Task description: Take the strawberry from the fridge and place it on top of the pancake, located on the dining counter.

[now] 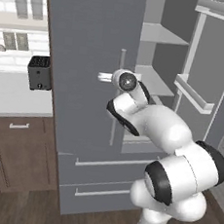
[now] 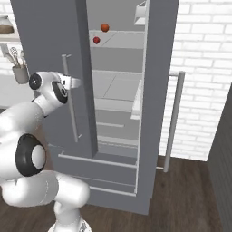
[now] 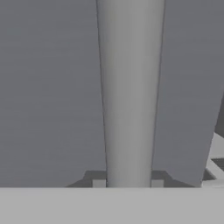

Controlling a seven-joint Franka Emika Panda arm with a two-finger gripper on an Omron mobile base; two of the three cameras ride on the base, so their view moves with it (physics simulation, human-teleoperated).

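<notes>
Walls: white brick [image 2: 204, 59]. Floor: dark wood planks [image 2: 190, 195]. Wall counter [image 1: 12, 98], pale top, over brown cabinets [image 1: 16, 153] with silver pulls. On it: a black toaster [image 1: 40, 72]. Beyond, a grey utensil holder [image 2: 20, 72] with utensils.

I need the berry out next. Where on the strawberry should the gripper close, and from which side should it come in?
Take the strawberry across its middle, coming in from the open front of the fridge, level with the shelf. It lies low near the shelf's front edge, the orange-red ball behind it. The gripper, shut on the left door's handle, must release first.
</notes>
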